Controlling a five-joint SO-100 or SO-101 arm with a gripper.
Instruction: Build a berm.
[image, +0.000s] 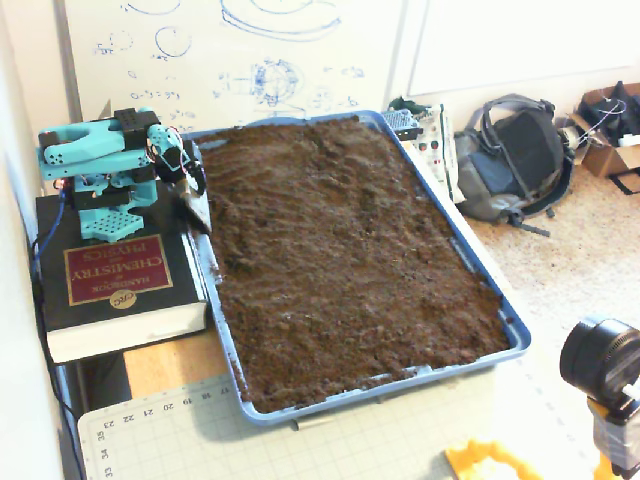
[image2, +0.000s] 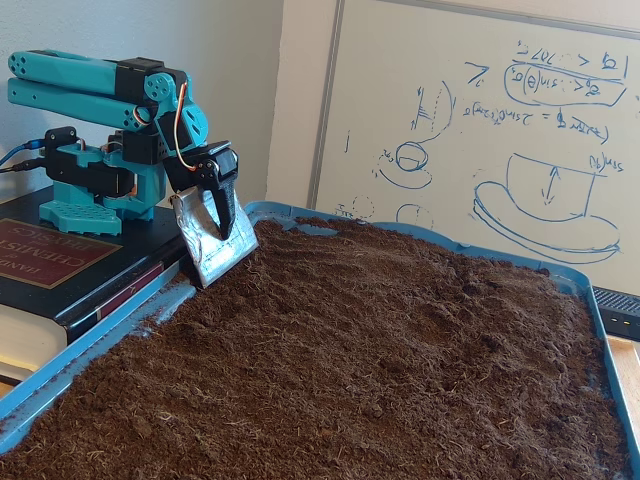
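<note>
Blue tray (image: 508, 322) filled rim to rim with dark brown soil (image: 350, 260), lying on the counter with its near edge just beside a green cutting mat (image: 300, 440) at the counter's front edge. No distinct berm visible: surface only gently uneven, slightly fuller toward the far end in both fixed views, no clear hump with sloping sides. Teal arm (image: 100, 160) folded back on itself, mounted on a thick black book (image: 115, 285) at the counter's left edge, just beside the tray's left rim. Gripper (image2: 215, 240) fitted with a metal scoop blade (image2: 205, 245), tilted down, tip at the soil's edge by the far-left corner of the tray (image2: 160, 300); touching or just clear of the soil, cannot tell. Jaws: opening not discernible behind the blade. Soil open and unobstructed across the whole tray. Whiteboard (image2: 480, 120) standing just behind the far rim. Backpack (image: 515, 155) on the floor beyond the counter's right edge.
</note>
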